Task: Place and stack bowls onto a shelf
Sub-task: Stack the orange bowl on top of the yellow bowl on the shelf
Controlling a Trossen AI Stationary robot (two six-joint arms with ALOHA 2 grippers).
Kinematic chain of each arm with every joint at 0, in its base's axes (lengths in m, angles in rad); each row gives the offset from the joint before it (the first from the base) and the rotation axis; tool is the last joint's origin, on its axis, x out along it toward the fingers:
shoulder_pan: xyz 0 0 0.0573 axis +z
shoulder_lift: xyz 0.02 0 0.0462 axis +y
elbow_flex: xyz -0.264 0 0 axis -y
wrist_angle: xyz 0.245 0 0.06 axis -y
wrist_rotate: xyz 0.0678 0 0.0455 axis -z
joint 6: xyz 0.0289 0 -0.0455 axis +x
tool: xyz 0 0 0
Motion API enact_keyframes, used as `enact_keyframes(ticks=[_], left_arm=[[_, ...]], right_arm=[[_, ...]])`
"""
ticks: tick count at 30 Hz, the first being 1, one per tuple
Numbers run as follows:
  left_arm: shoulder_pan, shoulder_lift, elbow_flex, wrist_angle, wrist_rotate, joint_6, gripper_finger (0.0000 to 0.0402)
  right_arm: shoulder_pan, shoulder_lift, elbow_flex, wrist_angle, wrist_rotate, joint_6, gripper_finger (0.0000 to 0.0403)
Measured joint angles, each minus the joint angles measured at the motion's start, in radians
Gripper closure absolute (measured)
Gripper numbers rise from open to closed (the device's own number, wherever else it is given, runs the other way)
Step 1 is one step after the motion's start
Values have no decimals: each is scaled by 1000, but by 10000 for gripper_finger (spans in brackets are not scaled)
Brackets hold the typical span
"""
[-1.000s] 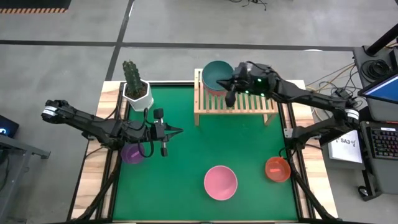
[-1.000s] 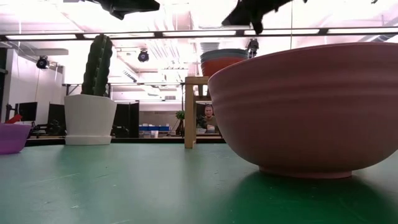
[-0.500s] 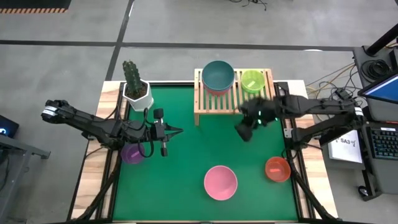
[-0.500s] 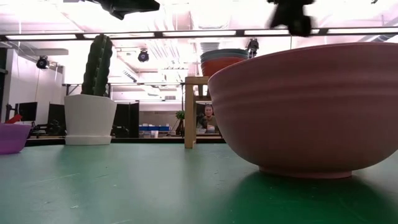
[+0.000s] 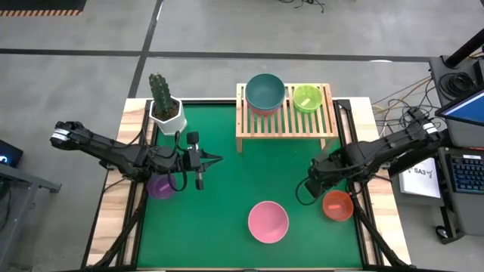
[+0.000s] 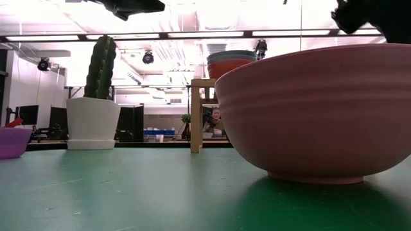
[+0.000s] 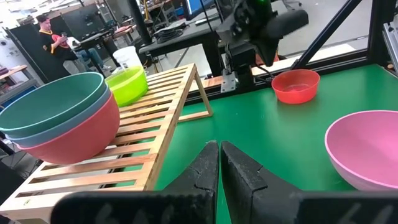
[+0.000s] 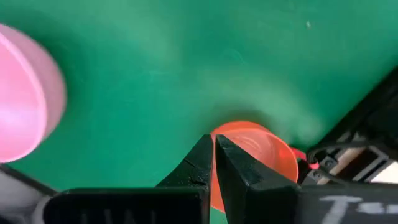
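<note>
The light-wood shelf [image 5: 286, 121] stands at the table's far side. On its slats a teal bowl [image 5: 265, 91] sits nested in a blue and a red-pink one [image 7: 68, 134], with a small green bowl [image 5: 307, 98] beside the stack. On the green mat rest a pink bowl [image 5: 268, 221], a red-orange bowl [image 5: 337, 205] and a purple bowl [image 5: 161, 186]. My right gripper [image 5: 310, 188] hangs shut just left of the red-orange bowl [image 8: 261, 155], above the mat. My left gripper [image 5: 217, 159] waits shut above the mat, next to the purple bowl.
A white cactus pot [image 5: 167, 110] stands at the far left corner. The pink bowl [image 6: 321, 109] fills the low view's right half. Wooden edges and dark frame rails [image 5: 355, 151] border the mat. Open mat lies between the shelf and the pink bowl.
My right gripper has left the shelf. It swung toward the table's near right and came down beside the red-orange bowl. The green bowl, covered by the arm a second ago, now shows standing on the shelf.
</note>
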Motion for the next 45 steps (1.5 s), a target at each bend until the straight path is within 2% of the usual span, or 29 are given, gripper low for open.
enact_keyframes(ticks=[4,7,14,20,24,30,35,41,45], left_arm=[[0,0,0,0,0,0,402],[0,0,0,0,0,0,402],[0,0,-1,0,0,-4,402],[0,0,-1,0,0,-4,402],[0,0,-1,0,0,-4,402],[0,0,-1,0,0,-4,402],[0,0,-1,0,0,-4,402],[0,0,-1,0,0,-4,402],[0,0,-1,1,0,-4,402]], right_arm=[[16,0,-54,31,-54,53,365],[30,0,-86,61,-96,84,327],[67,8,-187,127,-109,224,243],[109,31,-289,335,-113,369,221],[137,72,-302,355,-116,429,228],[144,147,-302,359,-113,435,257],[143,213,-302,360,-118,387,302],[141,225,-302,395,-164,336,382],[138,198,-284,443,-169,303,392]])
